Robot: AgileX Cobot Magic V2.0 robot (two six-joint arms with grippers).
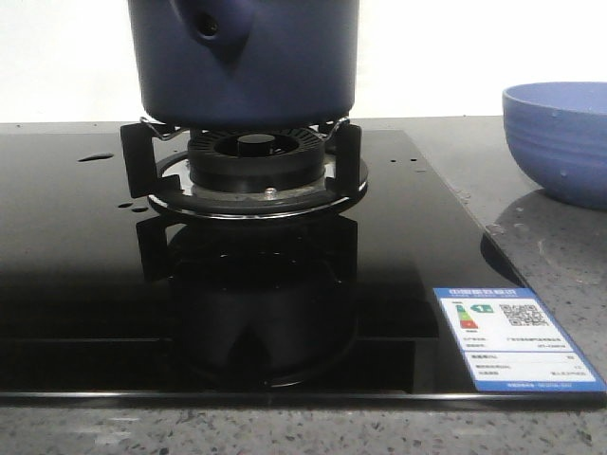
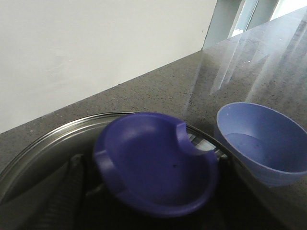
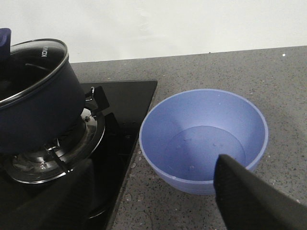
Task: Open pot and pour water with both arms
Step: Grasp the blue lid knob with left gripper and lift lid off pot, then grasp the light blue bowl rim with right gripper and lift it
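The dark navy pot (image 1: 285, 66) stands on the gas burner (image 1: 256, 175), its side stub with the round hole (image 1: 207, 28) facing the front camera. In the right wrist view the pot (image 3: 33, 115) carries a glass lid (image 3: 29, 52). In the left wrist view my left gripper (image 2: 153, 165) has its dark fingers (image 2: 72, 191) close against both sides of the blue lid knob (image 2: 153, 158). My right gripper (image 3: 148, 206) is open and empty, low over the counter in front of the bowl. Water (image 3: 206, 148) lies as a shallow puddle in the bowl.
The periwinkle bowl (image 1: 560, 142) stands on the grey stone counter to the right of the black glass hob (image 1: 85, 284); it also shows in the left wrist view (image 2: 261, 143). Drops lie on the hob (image 1: 95, 157) and counter (image 3: 128, 197). An energy label (image 1: 517, 341) sits at the hob's front right corner.
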